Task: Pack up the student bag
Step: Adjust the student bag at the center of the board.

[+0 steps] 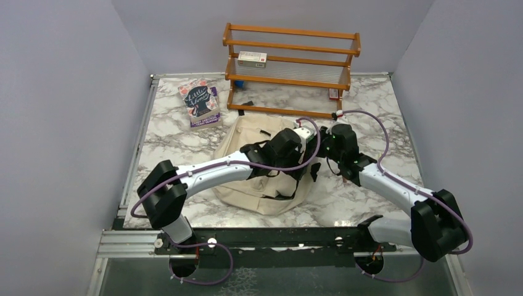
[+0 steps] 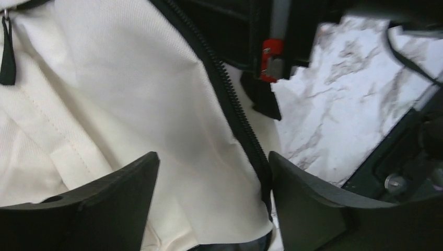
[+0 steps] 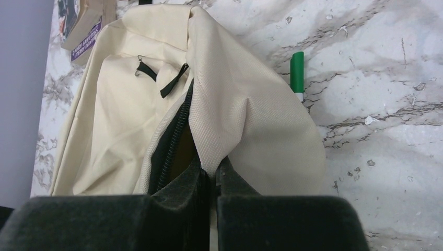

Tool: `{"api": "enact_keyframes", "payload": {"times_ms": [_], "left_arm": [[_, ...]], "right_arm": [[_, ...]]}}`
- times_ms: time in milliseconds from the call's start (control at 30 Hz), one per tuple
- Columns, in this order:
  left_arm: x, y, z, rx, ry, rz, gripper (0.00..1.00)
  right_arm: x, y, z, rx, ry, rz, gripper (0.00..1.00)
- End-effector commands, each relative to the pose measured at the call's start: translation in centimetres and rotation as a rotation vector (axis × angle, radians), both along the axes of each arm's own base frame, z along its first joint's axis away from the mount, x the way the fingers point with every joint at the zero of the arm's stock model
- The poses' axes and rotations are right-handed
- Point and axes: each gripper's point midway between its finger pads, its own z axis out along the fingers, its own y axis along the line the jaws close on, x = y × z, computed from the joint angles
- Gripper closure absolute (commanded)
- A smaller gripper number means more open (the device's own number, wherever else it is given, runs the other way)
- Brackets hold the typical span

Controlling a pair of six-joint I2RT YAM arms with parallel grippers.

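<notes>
The marble table carries everything. The bag lies in the middle of it, slumped and soft, directly under both grippers.

The left gripper hangs just over the bag with its fingers spread wide and gripping nothing. Between them pass the cream cloth and the black zipper, which runs from the gap up and away from the hand. The cloth is very close below the fingers, but I cannot tell if it touches them.

The right gripper is closed tight on a fold of the bag's edge, just beside the zipper. The pinched cloth rises like a small tent from the fingertips. Left of the fingers the zipper is parted a little and shows dark lining.

From the right gripper the bag stretches to the left and toward the near edge of the table. The zipper slit faces the hand (the other end I cannot make out).

Beyond both hands, at the far edge, stands a wooden rack with a small box on its middle shelf. A book lies far left of the grippers, just past the bag. A green marker lies ahead of the right gripper, on the bare marble beside the bag.
</notes>
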Motion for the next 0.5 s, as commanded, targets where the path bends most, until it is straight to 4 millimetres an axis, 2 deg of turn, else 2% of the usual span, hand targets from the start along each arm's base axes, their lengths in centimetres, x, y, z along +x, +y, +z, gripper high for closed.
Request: {"api": "enact_keyframes", "payload": {"times_ms": [0, 100, 233, 367, 467], "left_arm": [[2.1, 1.8, -0.6, 0.138, -0.088, 0.09, 0.3], [2.9, 2.3, 0.1, 0.161, -0.122, 0.123, 0.45], [3.6, 2.8, 1.7, 0.149, -0.163, 0.16, 0.76], [4.5, 4.2, 3.0, 0.153, -0.2, 0.208, 0.91], [5.6, 6.4, 4.1, 0.132, -0.2, 0.272, 0.96]], "right_arm": [[0.0, 0.2, 1.0, 0.032, -0.031, -0.002, 1.0], [-0.1, 0.0, 0.8, 0.03, -0.03, -0.005, 1.0], [-0.1, -0.2, 0.7, 0.017, -0.036, -0.009, 1.0], [0.0, -0.4, 0.3, -0.028, -0.045, 0.011, 1.0], [0.2, -0.8, -0.1, -0.066, -0.037, 0.001, 0.99]]}}
